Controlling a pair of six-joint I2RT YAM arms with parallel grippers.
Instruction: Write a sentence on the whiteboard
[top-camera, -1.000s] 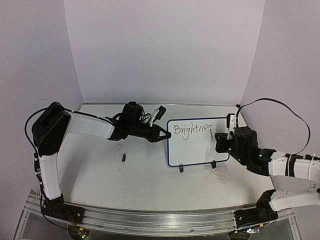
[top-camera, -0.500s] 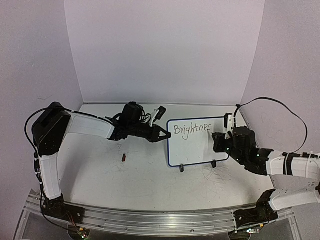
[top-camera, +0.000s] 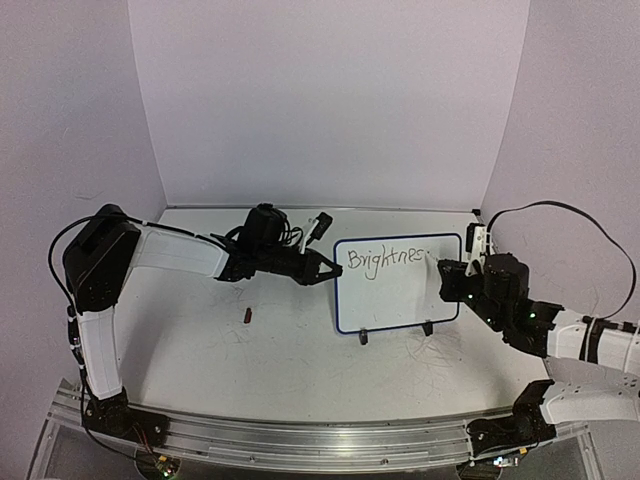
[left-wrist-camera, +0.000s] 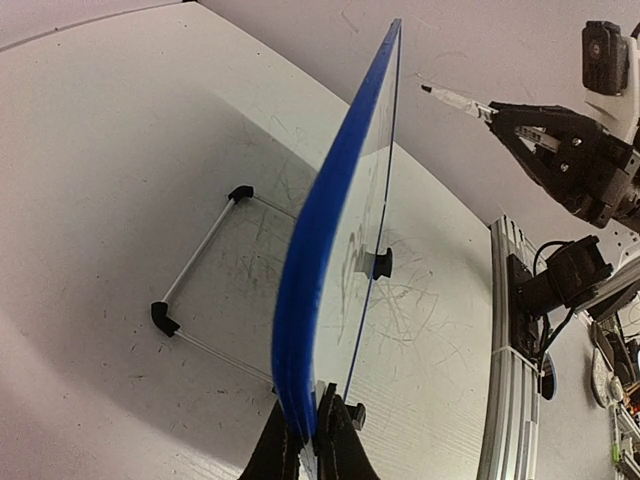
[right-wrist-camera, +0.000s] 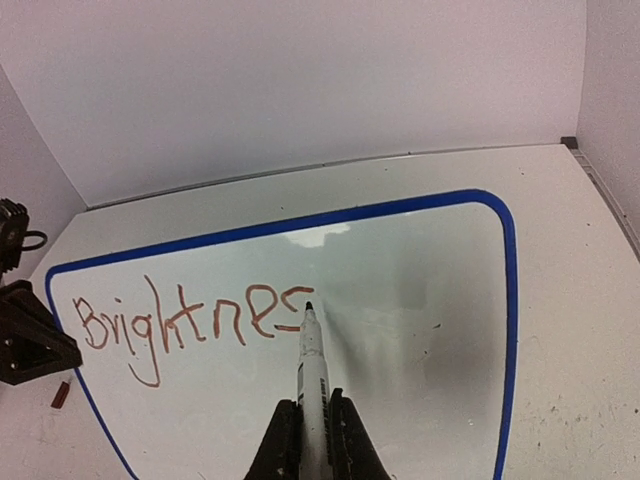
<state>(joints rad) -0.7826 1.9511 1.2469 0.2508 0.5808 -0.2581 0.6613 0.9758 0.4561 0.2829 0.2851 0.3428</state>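
Observation:
The whiteboard (top-camera: 400, 300) stands upright at mid-table on its two black feet, and its frame is thin and blue. My left gripper (top-camera: 328, 272) is shut on its left edge. The left wrist view shows the blue edge (left-wrist-camera: 310, 270) pinched in that gripper (left-wrist-camera: 318, 425). My right gripper (top-camera: 445, 280) is shut on a white marker (right-wrist-camera: 312, 365). The marker's dark tip is at the board just after the last letter. The sentence (right-wrist-camera: 190, 320) reads "Brightnes" in one line along the board's top (top-camera: 383, 258).
A small red-brown cap (top-camera: 247, 316) lies on the table left of the board. The board's wire stand (left-wrist-camera: 200, 265) juts out behind it. Walls close the table at the back and both sides. A metal rail (top-camera: 300, 440) runs along the near edge.
My right gripper has shifted right along the board with the marker. The letter "s" has been added after "Brightne". The left arm has not moved.

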